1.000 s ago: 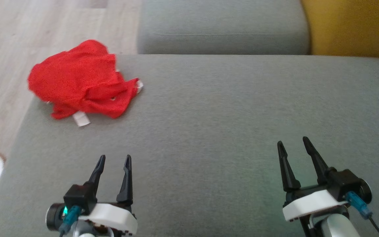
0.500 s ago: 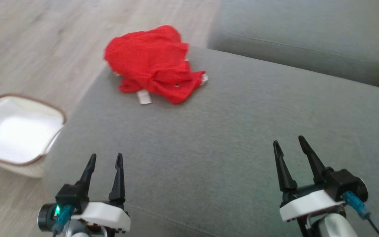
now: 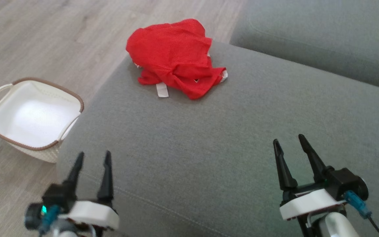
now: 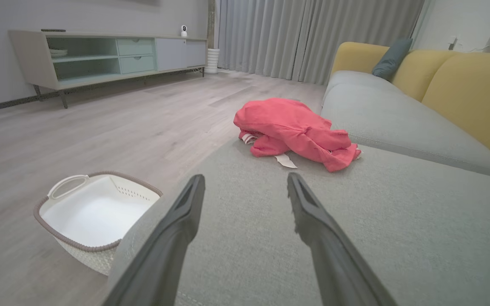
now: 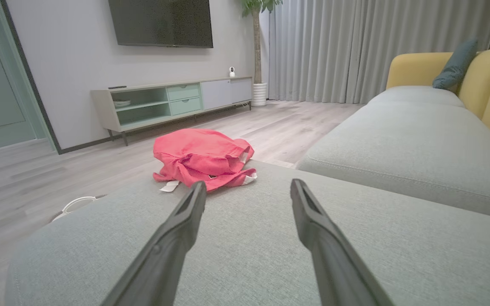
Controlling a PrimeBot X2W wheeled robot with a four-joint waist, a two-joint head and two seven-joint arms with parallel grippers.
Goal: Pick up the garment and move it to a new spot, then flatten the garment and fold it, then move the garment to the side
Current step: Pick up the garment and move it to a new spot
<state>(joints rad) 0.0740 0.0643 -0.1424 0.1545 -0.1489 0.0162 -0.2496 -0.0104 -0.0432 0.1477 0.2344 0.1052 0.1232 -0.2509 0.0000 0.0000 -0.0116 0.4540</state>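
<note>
- The left gripper (image 3: pixel 94 153) and the right gripper (image 3: pixel 288 139) both hover low over the near part of the seat, fingers spread wide and holding nothing.
- The red garment (image 3: pixel 174 56) lies well ahead of both grippers, at the far left corner of the grey seat cushion (image 3: pixel 242 131). It is more in line with the left gripper than the right and touches neither.
- The garment is a crumpled mound of soft fabric with a fine mesh-like weave. It is rounded and puffed at its far side, with flatter folds trailing towards the near right.
- A small white label (image 3: pixel 162 90) pokes out from its near edge and lies flat on the cushion. A second white scrap shows at its right tip.
- The cushion is broad and smooth, covered in a tight, slightly heathered grey cloth, with rounded edges and a stitched seam near the front.
- A second grey cushion (image 3: pixel 324 33) sits beyond it on the far right, with a groove between the two.
- On the floor to the left, just beside the cushion's left edge, stands a white basket (image 3: pixel 35 121). It has a woven-look wall, a brown braided rim and a loop handle.
- The floor (image 3: pixel 44 39) is pale wood-grain planking.
- The sofa's yellow backrest (image 4: pixel 470 85) rises far right, with a teal pillow (image 4: pixel 391 57) against it.
</note>
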